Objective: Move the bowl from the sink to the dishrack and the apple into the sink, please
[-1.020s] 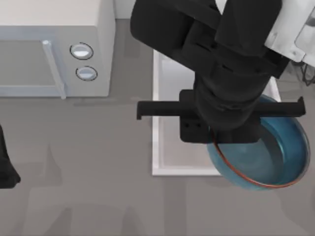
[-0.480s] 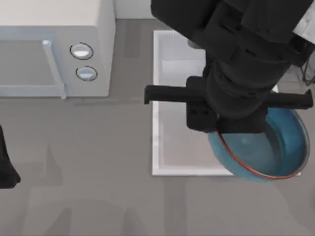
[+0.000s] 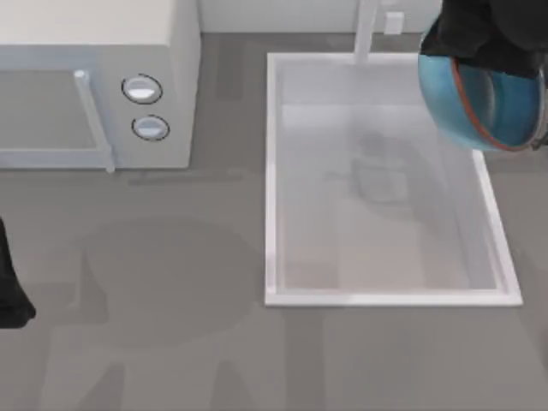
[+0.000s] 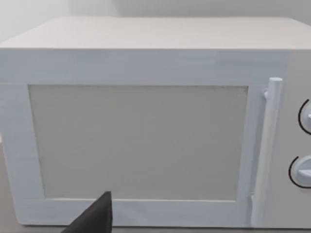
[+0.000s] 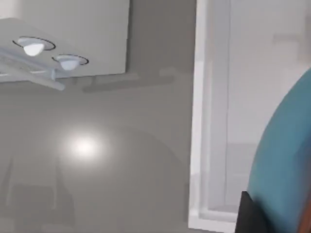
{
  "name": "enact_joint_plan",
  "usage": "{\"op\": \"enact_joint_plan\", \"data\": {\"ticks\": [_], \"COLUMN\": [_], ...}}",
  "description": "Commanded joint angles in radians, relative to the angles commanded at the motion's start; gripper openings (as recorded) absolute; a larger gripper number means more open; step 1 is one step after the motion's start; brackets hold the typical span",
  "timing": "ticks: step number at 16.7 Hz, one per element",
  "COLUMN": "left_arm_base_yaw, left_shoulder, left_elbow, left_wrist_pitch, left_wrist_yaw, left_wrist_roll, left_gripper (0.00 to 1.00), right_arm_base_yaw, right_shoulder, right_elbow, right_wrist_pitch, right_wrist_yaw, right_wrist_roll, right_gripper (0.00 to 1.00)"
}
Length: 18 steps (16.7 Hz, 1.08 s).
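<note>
The deep blue bowl (image 3: 479, 94) with its reddish-brown rim hangs tilted, high above the far right corner of the white sink (image 3: 271, 171). My right gripper (image 3: 469, 50) is shut on it, under the black right arm at the top right. In the right wrist view the bowl's blue wall (image 5: 286, 160) rises beside one black finger (image 5: 250, 216), with the sink's rim (image 5: 199, 121) below. The basin holds nothing. The apple and the dishrack are out of view. My left arm (image 3: 10, 287) stays parked at the left edge.
A white microwave (image 3: 94, 86) with two round knobs stands at the back left, and its door (image 4: 146, 136) faces the left wrist camera. A white faucet (image 3: 366, 30) rises behind the sink. Bare grey countertop lies in front and to the left.
My right arm has lifted the bowl out of the sink's front right part and carried it toward the back right. The basin now lies uncovered. The left arm has not moved.
</note>
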<state>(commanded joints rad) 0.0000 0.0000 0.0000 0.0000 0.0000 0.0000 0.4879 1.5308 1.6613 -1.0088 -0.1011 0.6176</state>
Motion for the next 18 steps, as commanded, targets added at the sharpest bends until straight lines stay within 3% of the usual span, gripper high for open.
{"op": "enact_joint_plan", "data": {"ticks": [6, 11, 14, 18], "left_arm_base_yaw": [0.000, 0.000, 0.000, 0.000], "left_shoulder": [0.000, 0.000, 0.000, 0.000], "left_elbow": [0.000, 0.000, 0.000, 0.000], "left_wrist_pitch": [0.000, 0.000, 0.000, 0.000], "left_wrist_yaw": [0.000, 0.000, 0.000, 0.000], "left_wrist_roll": [0.000, 0.000, 0.000, 0.000], "left_gripper": [1.00, 1.00, 1.00, 1.00], "right_arm_base_yaw": [-0.468, -0.791, -0.891, -0.906], "right_shoulder": [-0.095, -0.179, -0.215, -0.222], "right_elbow": [-0.224, -0.323, -0.337, -0.338], "right_wrist_pitch": [0.521, 0.882, 0.985, 1.001], "right_wrist_yaw": [-0.179, -0.270, -0.292, -0.296], "right_wrist_roll": [-0.326, -0.533, -0.592, -0.601], "right_gripper": [0.00, 0.00, 0.00, 0.00]}}
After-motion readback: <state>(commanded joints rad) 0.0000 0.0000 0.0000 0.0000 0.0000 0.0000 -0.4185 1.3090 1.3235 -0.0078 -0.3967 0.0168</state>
